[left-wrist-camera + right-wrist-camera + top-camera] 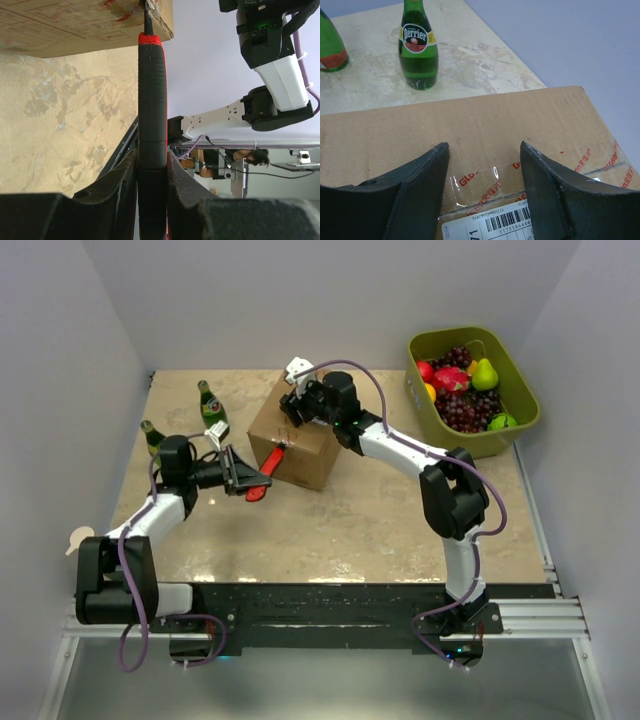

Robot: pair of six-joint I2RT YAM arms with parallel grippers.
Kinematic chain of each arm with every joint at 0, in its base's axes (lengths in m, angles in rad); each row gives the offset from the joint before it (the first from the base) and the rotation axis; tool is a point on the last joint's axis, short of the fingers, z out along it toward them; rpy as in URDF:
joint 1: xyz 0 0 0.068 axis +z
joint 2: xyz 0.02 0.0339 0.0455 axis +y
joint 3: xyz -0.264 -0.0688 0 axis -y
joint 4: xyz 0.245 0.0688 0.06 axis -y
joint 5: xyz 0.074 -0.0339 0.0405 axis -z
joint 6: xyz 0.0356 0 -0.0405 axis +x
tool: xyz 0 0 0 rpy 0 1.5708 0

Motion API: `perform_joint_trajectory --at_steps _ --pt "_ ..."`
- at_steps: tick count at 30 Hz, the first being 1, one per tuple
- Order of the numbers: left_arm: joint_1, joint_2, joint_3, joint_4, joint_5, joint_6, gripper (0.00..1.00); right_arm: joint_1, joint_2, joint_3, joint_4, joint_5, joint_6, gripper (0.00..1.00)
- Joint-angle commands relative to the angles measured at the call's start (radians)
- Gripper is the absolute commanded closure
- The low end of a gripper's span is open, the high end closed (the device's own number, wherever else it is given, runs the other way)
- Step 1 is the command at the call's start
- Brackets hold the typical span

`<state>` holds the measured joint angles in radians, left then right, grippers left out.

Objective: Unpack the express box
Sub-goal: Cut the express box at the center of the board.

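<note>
Box (310,450) brown, taped shut, barcode label. Left gripper (244,472) clamps knife (268,468) at its edge; right gripper (485,150) spread wide above.

**Express box** (293,445): one brown corrugated cardboard carton, flaps closed. The top seam is sealed with clear tape (485,192) printed in red lettering. A white barcode label (505,222) touches the tape at the bottom edge of the right wrist view. The box stands flat on the marbled tabletop (350,530), upper centre of the overhead frame. It is turned diagonally, one corner toward the frame's lower edge. In the left wrist view one corner fills the upper left.
</note>
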<state>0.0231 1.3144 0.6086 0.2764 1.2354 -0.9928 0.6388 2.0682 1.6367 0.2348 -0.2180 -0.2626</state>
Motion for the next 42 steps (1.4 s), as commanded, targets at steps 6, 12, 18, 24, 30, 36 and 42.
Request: perform_joint_trajectory --at_steps 6,12,18,24,30,36,42 --pt "-0.091 0.0 0.095 0.136 0.111 -0.038 1.0 0.047 0.142 -0.087 -0.362 -0.009 -0.024 0.36" --pt "-0.104 0.016 0.094 0.158 0.108 -0.05 1.0 0.047 0.138 -0.09 -0.362 -0.004 -0.027 0.36" --pt "-0.172 0.02 0.106 0.13 0.125 -0.021 1.0 0.047 0.139 -0.087 -0.361 -0.001 -0.03 0.37" --pt "-0.196 0.022 0.105 0.125 0.122 -0.001 1.0 0.047 0.139 -0.084 -0.359 0.006 -0.036 0.37" --pt "-0.199 0.022 0.117 0.106 0.124 0.023 1.0 0.047 0.118 -0.092 -0.367 0.011 -0.053 0.37" --pt "-0.199 -0.076 0.128 -0.117 0.162 0.213 1.0 0.039 -0.017 0.052 -0.399 0.0 -0.058 0.36" --pt "-0.14 -0.199 0.137 -0.443 0.078 0.553 1.0 -0.083 -0.051 0.291 -0.388 -0.047 0.012 0.26"
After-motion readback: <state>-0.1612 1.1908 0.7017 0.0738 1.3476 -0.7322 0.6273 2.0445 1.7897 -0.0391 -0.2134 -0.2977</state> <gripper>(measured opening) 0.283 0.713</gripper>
